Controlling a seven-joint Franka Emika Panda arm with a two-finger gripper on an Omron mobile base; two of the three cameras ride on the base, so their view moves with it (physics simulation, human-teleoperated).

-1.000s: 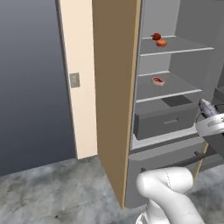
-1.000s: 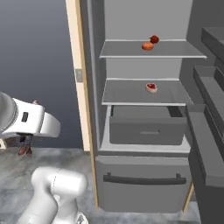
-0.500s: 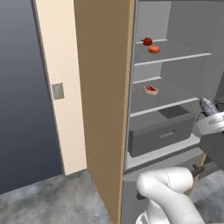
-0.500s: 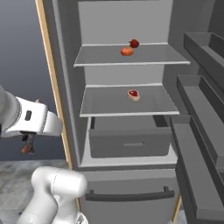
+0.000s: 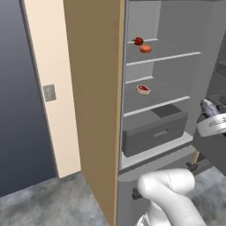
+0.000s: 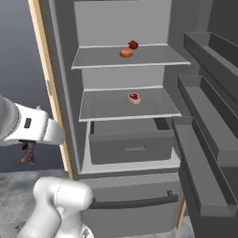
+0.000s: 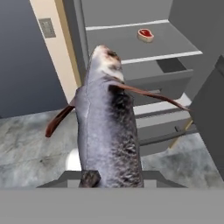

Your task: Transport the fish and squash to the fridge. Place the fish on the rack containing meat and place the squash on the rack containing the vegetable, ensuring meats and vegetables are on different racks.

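In the left base view, the fridge [image 5: 176, 88] stands open in the right half of the frame. The squash [image 5: 145, 49] lies on the top shelf, just beside the red vegetable [image 5: 138, 41]. The meat [image 5: 143, 89] lies on the shelf below. A grey drawer [image 5: 152, 134] sits under that shelf.

In the right base view, the squash [image 6: 126, 53] and the vegetable [image 6: 133, 44] sit together on the top shelf, in the upper middle of the frame. The meat [image 6: 134, 97] lies alone on the middle shelf. At the left edge, the fish [image 6: 29, 155] hangs below the white arm.

In the hand view, the fish [image 7: 107, 127] is big and grey in the middle of the frame. The pincer [image 7: 94, 179] is closed tight on its tail end at the bottom. The meat [image 7: 145, 34] shows at the top, on its shelf.
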